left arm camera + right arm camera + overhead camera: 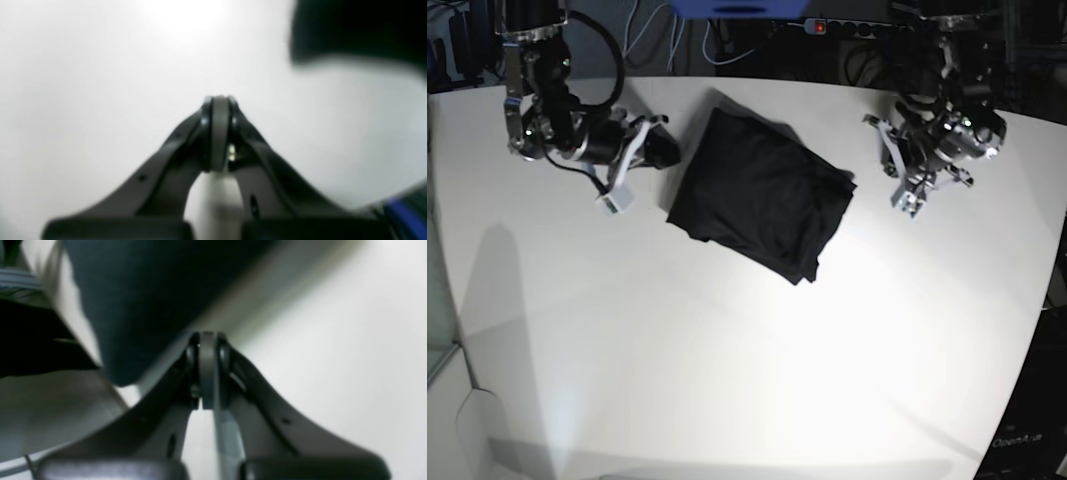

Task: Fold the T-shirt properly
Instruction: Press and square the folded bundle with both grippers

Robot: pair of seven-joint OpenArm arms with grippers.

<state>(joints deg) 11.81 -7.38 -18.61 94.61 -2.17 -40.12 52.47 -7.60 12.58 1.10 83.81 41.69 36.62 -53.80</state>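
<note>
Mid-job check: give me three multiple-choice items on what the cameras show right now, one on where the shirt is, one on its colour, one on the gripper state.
1. Where does the T-shirt lie on the white table?
A. Between the two arms, toward the far edge
B. At the near edge
C. Hanging off the side

2. What colour is the shirt?
A. White
B. Plain black
C. Red with a print

3. How does the left gripper stand?
A. Wide open
B. Shut on a sleeve
C. Shut, holding nothing

Answers:
1. A, the base view shows it as a compact folded bundle between the arms.
2. B, it is dark all over with no print visible.
3. C, its fingertips meet over bare table; the right gripper is likewise shut and empty, beside the cloth.
</note>
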